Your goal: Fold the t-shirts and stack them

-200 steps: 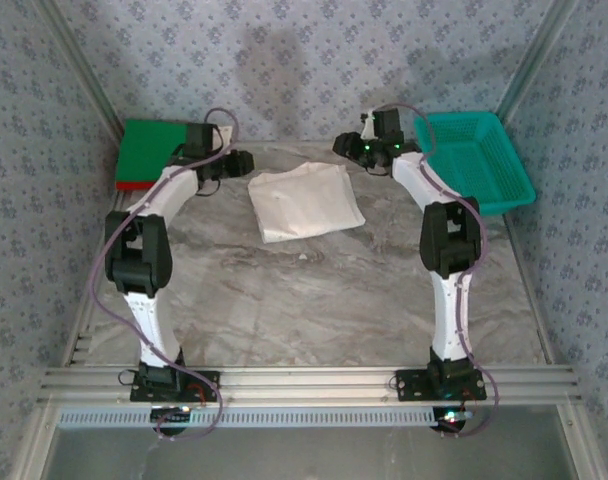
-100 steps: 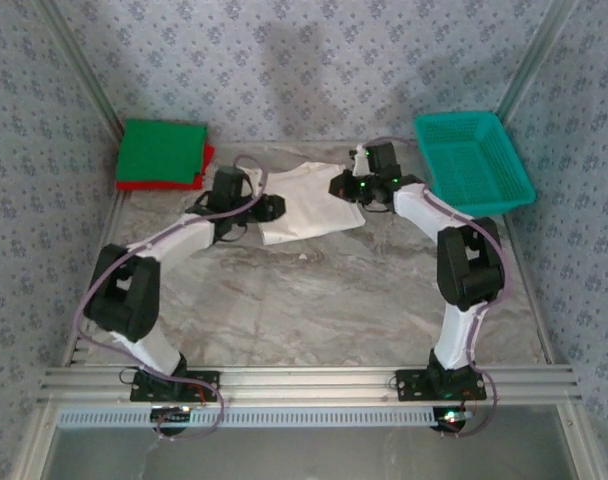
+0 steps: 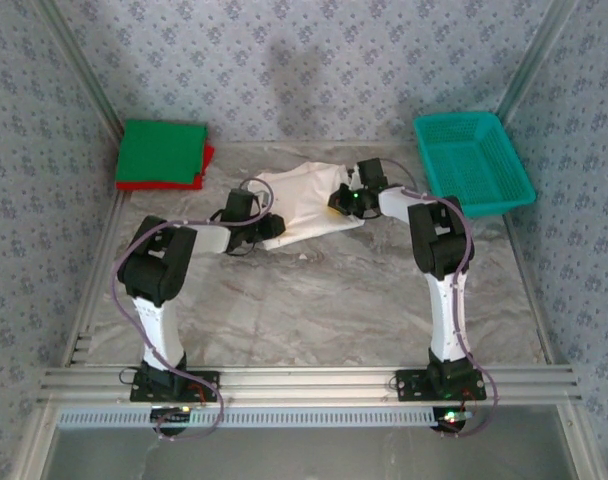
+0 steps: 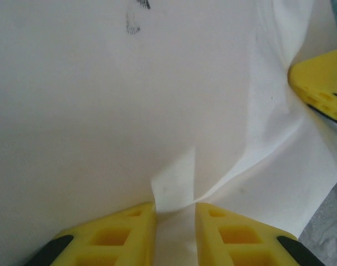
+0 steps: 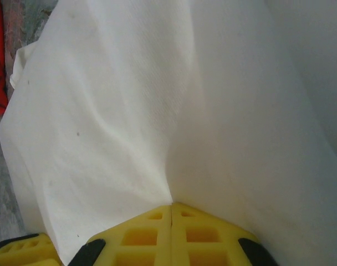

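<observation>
Overhead, the teal plastic mesh basket (image 3: 496, 205) sits near the wrinkled off-white cloth t-shirt (image 3: 304, 195); wrist views show the right gripper (image 5: 172, 208) clamped closed on it and the left gripper (image 4: 175, 208) partly open over a fold.

Teal mesh basket (image 3: 474, 160) at the far right corner of a grey marbled table (image 3: 314, 300)

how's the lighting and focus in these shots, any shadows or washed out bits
Top external: even, soft light, with a faint blurry shadow on the back wall above the off-white t-shirt. Left wrist: the cloth is nearly washed out, with only a few creases showing. Right wrist: darker and more contrasty, so the weave and fold shading read clearly.
</observation>
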Action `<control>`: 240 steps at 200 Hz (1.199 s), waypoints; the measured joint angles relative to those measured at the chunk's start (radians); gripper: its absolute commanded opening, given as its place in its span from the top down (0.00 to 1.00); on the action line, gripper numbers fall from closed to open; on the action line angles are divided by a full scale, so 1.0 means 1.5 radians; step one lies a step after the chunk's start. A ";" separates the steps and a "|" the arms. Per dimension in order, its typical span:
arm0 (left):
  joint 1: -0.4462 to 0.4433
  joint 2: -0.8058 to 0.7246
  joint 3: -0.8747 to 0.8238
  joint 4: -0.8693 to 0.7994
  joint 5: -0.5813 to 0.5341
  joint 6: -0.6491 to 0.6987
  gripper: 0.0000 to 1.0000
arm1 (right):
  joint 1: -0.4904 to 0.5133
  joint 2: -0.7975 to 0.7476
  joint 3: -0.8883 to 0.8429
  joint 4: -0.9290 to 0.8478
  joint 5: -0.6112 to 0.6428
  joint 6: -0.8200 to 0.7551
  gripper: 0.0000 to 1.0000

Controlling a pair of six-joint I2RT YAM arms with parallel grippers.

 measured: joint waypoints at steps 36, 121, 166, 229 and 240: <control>-0.001 -0.014 -0.032 0.032 -0.002 -0.002 0.74 | 0.009 -0.057 -0.109 0.065 0.012 0.035 1.00; 0.046 -0.169 -0.085 -0.070 0.015 -0.016 0.55 | 0.090 -0.231 -0.311 0.025 0.100 0.086 1.00; 0.064 -0.141 0.059 -0.218 -0.035 0.030 0.41 | 0.078 -0.227 -0.278 -0.019 0.136 0.069 1.00; 0.024 -0.021 0.122 -0.334 -0.065 0.051 0.37 | 0.063 -0.190 -0.254 0.013 0.128 0.067 1.00; 0.020 -0.016 0.131 -0.338 -0.065 0.054 0.37 | 0.059 -0.187 -0.254 0.022 0.124 0.067 1.00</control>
